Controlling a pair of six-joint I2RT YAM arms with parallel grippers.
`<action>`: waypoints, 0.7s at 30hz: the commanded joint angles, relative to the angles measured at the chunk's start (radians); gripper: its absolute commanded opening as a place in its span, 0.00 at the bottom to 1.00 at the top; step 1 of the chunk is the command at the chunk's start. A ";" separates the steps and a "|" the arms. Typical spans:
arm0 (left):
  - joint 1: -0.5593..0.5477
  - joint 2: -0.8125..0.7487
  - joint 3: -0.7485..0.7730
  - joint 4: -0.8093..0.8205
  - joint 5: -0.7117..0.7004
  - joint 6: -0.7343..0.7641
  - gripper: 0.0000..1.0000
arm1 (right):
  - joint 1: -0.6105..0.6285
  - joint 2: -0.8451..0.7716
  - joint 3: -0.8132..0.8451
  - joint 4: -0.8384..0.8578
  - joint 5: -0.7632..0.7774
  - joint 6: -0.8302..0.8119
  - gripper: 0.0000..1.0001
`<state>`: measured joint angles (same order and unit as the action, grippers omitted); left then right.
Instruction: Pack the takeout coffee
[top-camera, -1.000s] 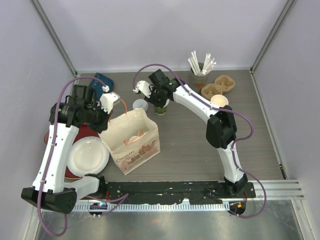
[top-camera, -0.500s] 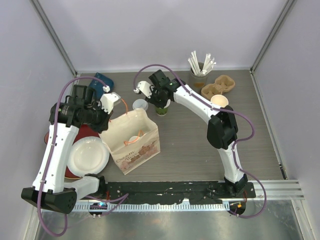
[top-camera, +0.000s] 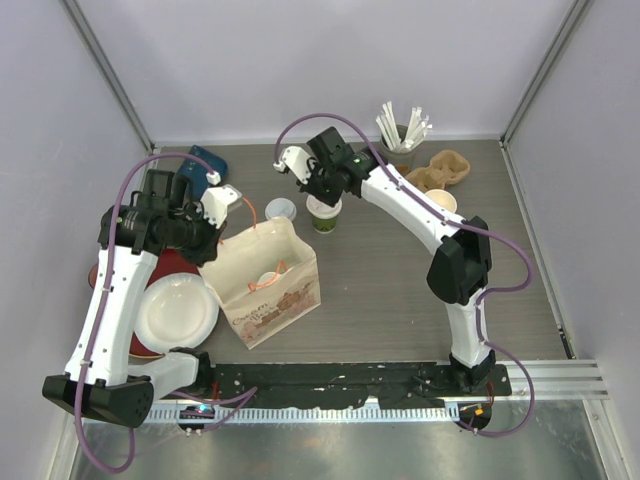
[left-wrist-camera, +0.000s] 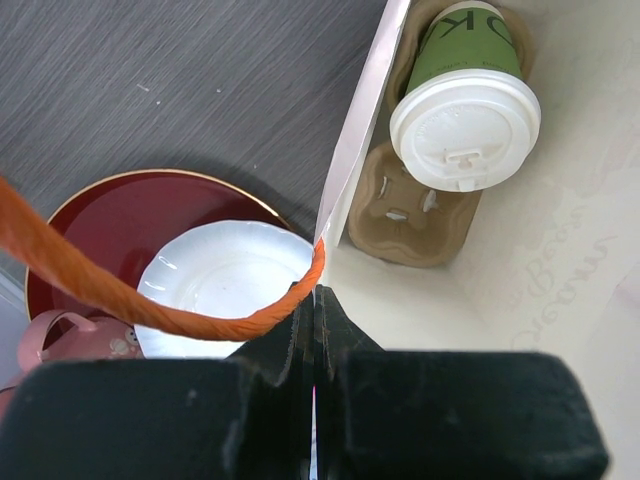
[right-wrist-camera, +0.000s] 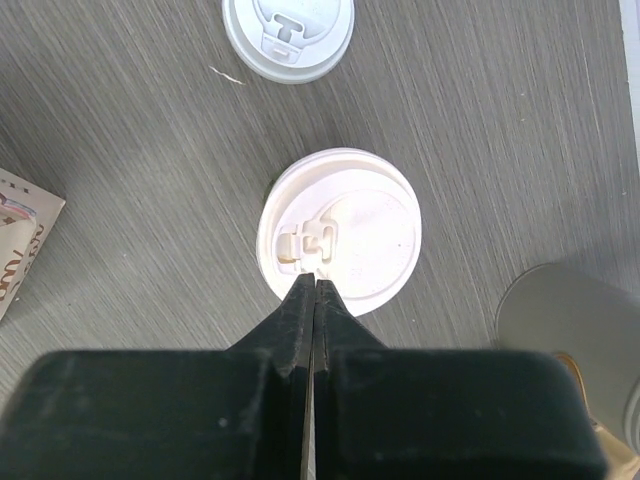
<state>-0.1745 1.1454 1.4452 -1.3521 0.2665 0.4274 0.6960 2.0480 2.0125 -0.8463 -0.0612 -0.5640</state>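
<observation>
A lidded coffee cup stands upright on the tabletop, just beyond the paper bag. The right arm reaches far across, wrist aimed down, and its right pincer hangs over the lid's near edge, pressed together and empty. A loose lid lies nearby. The left arm bends over the bag, its left pincer pinching the bag's rim. Inside the bag, a green-sleeved cup marked "K" sits in a pulp carrier. The bag's cursive print is unreadable.
</observation>
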 joint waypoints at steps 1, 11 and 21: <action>0.006 -0.016 0.012 -0.217 0.028 0.013 0.00 | -0.006 -0.052 0.006 0.001 -0.012 0.016 0.01; 0.004 -0.032 -0.006 -0.228 0.014 0.024 0.00 | -0.007 -0.028 0.035 -0.007 -0.055 0.024 0.24; 0.006 -0.052 -0.006 -0.237 -0.038 0.004 0.00 | 0.007 0.027 0.037 0.033 -0.082 0.050 0.50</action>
<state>-0.1745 1.1244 1.4345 -1.3518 0.2485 0.4297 0.6914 2.0453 2.0129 -0.8543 -0.1371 -0.5339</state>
